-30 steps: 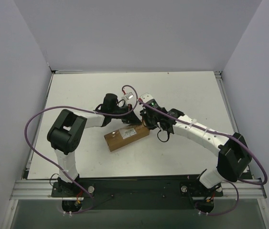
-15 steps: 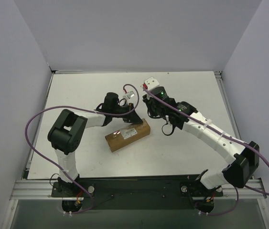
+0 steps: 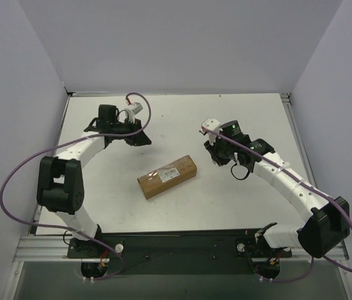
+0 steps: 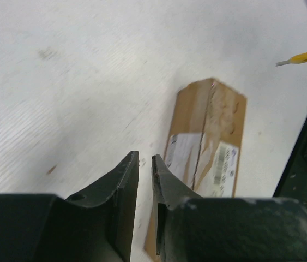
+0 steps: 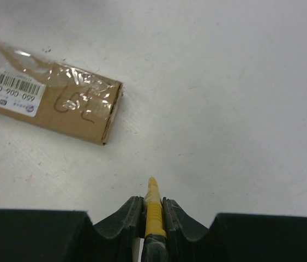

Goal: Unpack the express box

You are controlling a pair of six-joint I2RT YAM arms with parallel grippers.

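Pinching yellow knife (image 5: pixel 153 214), right tool (image 5: pixel 152 201); left tool (image 4: pixel 145 162) slightly spread, away from express box (image 3: pixel 167 176).

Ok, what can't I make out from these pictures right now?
- Knife: right wrist view, body hidden inside the right pincer; blade state unclear.
- Box: right wrist view cuts it off at the left edge; in the left wrist view the left pincer hides its near end.
- Label: print too small in the top view.
- Box contents: hidden under the flaps.
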